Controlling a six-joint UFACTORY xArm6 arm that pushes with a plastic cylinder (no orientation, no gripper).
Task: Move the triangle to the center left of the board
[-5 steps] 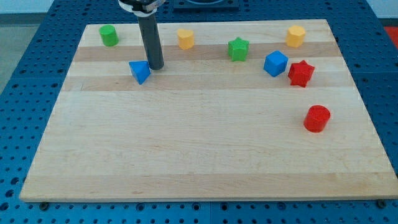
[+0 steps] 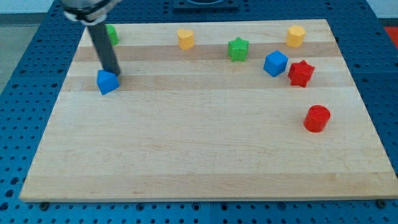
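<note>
The blue triangle (image 2: 107, 82) lies on the wooden board (image 2: 199, 143) at the upper left, near the view's left edge of the board. My tip (image 2: 114, 73) is the lower end of the dark rod, which comes down from the view's top left. The tip touches the triangle's upper right side.
A green block (image 2: 112, 34) sits partly behind the rod at the top left. Along the top are a yellow block (image 2: 185, 38), a green star (image 2: 237, 49) and a yellow block (image 2: 296, 36). At the right are a blue cube (image 2: 275, 63), a red star (image 2: 301, 73) and a red cylinder (image 2: 316, 118).
The rod and its tip have moved to the view's left and slightly down. The blue triangle has slid left and a little down with it.
</note>
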